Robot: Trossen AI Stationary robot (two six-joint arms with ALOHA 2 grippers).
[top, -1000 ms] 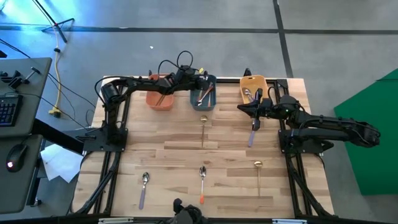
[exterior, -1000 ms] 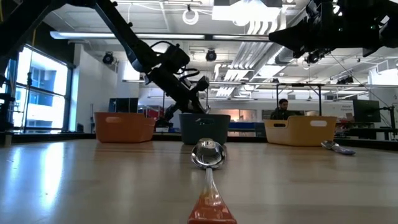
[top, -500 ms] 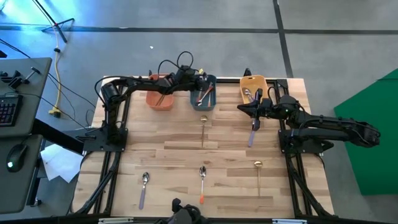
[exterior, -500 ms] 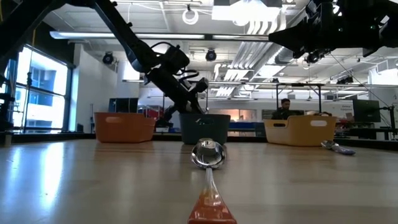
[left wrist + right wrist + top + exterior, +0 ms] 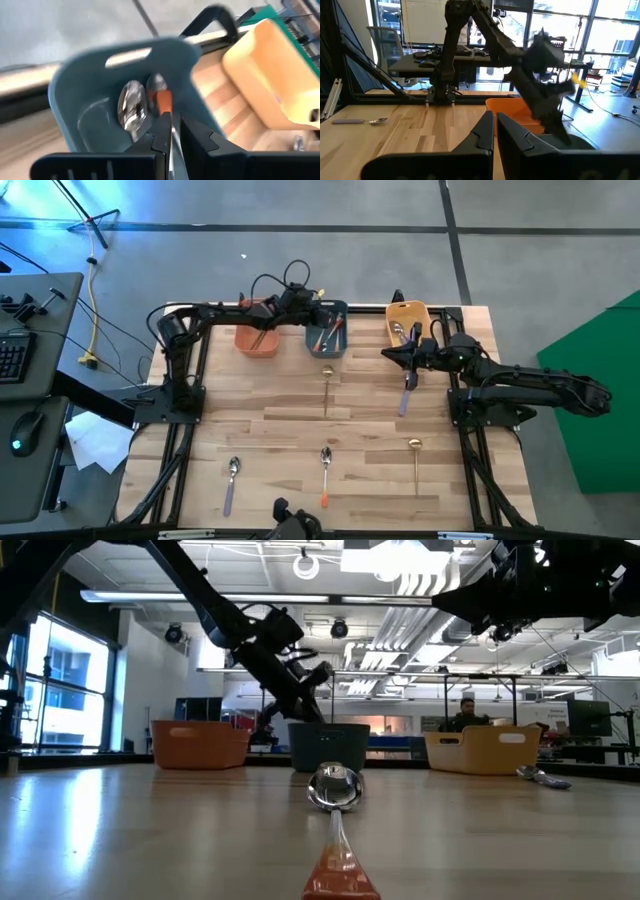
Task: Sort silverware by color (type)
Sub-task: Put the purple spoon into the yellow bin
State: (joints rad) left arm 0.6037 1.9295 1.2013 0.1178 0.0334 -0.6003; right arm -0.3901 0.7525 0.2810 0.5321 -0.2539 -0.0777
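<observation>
We see the left claw (image 5: 322,315) over the slate-blue tray (image 5: 339,345), its fingers slightly parted above an orange-handled spoon (image 5: 161,104) whose silver bowl lies inside. The right claw (image 5: 392,355), pressed together and empty, hovers beside the yellow tray (image 5: 407,309). On the table (image 5: 280,420) lie thin spoons: gold (image 5: 327,389), lavender-handled (image 5: 231,483), and orange-handled (image 5: 325,475).

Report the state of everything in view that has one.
Blue tray, holds orange-handled spoons.
Yellow tray, holds a spoon.
Left pincer, over blue tray.
Right pincer, shut, empty, beside yellow tray.
Front spoon, flat on table, unsorted.
Gold spoon, flat, mid-table.
Lavender spoon, flat below right pincer.
</observation>
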